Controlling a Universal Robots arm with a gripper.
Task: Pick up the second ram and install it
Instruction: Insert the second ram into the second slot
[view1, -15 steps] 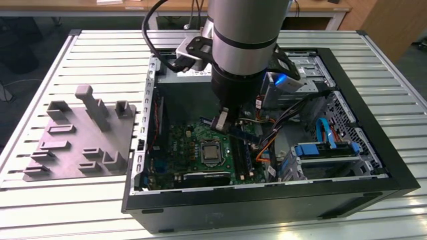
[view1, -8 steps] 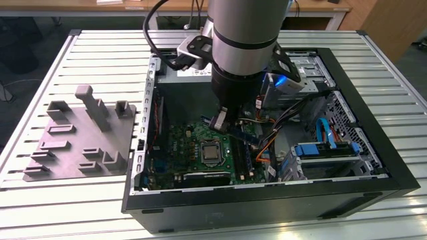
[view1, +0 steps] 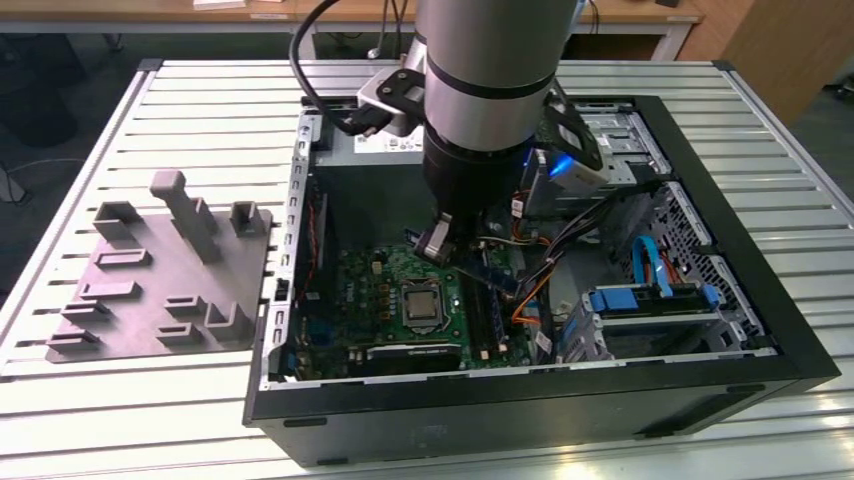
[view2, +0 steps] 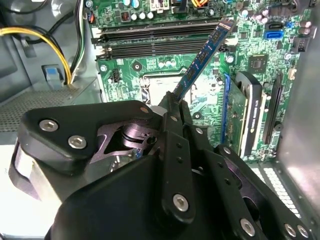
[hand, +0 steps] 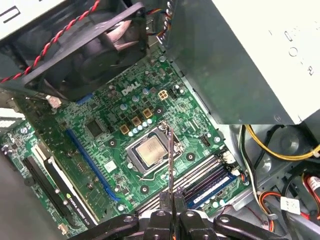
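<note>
With jaws pinching one end of the thin dark memory stick (view2: 202, 60), needs squaring up along the long black slot (view2: 150, 48)

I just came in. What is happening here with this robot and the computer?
The robot arm's hand is shut on the second ram, a thin memory stick, and holds it above the motherboard inside the open computer case. The stick is not yet seated in the memory slots.
</note>
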